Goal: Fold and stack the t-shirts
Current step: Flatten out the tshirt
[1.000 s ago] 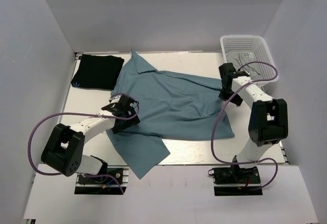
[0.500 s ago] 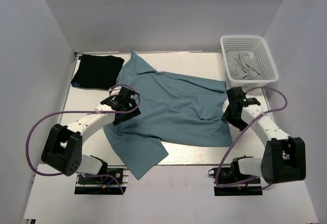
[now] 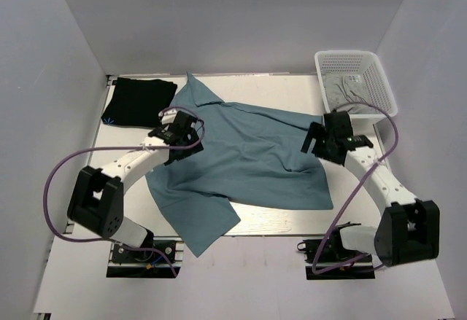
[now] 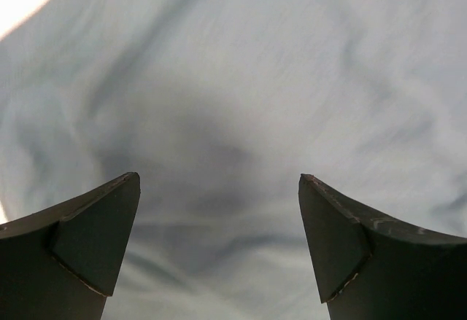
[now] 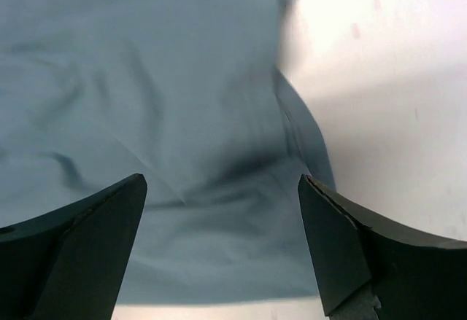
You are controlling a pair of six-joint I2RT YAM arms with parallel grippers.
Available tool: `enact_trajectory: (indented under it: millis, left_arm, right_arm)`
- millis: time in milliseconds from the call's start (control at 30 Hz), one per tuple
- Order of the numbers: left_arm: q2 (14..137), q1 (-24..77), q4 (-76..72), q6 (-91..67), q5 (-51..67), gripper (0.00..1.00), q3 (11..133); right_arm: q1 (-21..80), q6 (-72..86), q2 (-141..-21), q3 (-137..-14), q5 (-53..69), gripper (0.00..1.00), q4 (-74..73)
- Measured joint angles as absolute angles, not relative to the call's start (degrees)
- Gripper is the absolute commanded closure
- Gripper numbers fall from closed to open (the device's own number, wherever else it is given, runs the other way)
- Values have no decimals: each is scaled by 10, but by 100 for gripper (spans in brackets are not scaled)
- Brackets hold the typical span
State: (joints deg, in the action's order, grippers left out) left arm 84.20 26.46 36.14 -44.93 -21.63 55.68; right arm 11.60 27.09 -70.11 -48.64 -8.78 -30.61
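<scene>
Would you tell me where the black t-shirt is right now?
In the top view, the black t-shirt lies folded at the far left corner of the table, right beside the spread teal t-shirt.

left hand [image 3: 180, 132] wide open, right hand [image 3: 322, 141] wide open, both arms angled inward

Two t-shirts on one surface [image 3: 270, 87]: one teal-blue t-shirt [image 3: 248, 160], one black t-shirt [image 3: 139, 101]; one white basket [image 3: 384, 92], one grey cloth [image 3: 344, 90] bundled inside it; two arms [image 3: 128, 163], one hand on each, the left hand [image 3: 190, 125] and the right hand [image 3: 314, 139]; two fingers [image 4: 87, 240] per hand; two purple cables [image 3: 55, 181].
</scene>
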Motion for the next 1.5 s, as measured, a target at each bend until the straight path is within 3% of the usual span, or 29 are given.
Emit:
enact_trajectory:
  millis: [400,1200,1500]
  left_arm:
    - [1018,234,328,-396,-234,0,711]
    - [1063,207,259,-365,-217,0,658]
    - [1063,207,250,-354,-216,0,659]
  right_arm:
    - [150,203,-983,-662,-86,10,-214]
    - [158,240,-1238,-885,-173,10,-57]
    - [136,220,-1388,-1152,-216,10,-3]
